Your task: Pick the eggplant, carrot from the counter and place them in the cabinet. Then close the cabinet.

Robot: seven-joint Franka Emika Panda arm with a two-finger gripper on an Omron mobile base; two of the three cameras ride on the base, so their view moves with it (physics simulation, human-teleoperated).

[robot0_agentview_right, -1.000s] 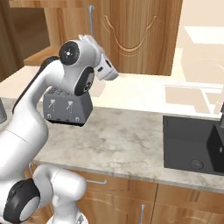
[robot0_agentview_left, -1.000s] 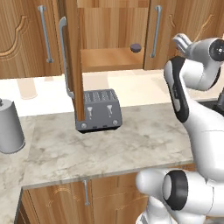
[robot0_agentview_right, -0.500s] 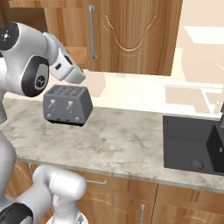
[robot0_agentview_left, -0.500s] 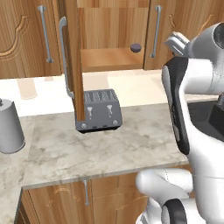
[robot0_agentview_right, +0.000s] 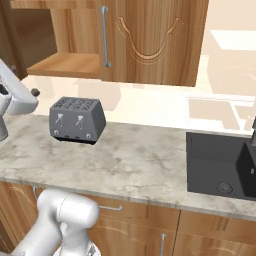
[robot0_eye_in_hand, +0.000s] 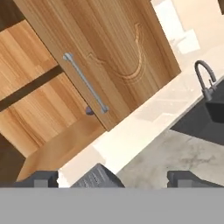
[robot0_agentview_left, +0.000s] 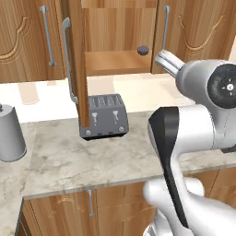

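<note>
So the eggplant [robot0_agentview_left: 143, 50] is already up on the cabinet [robot0_agentview_left: 113, 62] shelf, sitting near the right edge of the opening, and in the hand view you can just catch it peeking out from behind the door with the long bar handle [robot0_eye_in_hand: 85, 83]. I can't spot the carrot anywhere on the desk [robot0_agentview_left: 78, 154], so my guess is the arm is on its way to close the cabinet door. The cabinet is wide open, left door swung out toward the toaster [robot0_agentview_left: 103, 116], and nothing else is on the shelf that I can see. The fingers [robot0_eye_in_hand: 43, 178] sit wide apart at the bottom of the hand view with nothing between them. Next move probably means swinging the hand over to the open left door; door closing comes last. A grey canister [robot0_agentview_left: 10, 134] stands off on the left of the desk.
</note>
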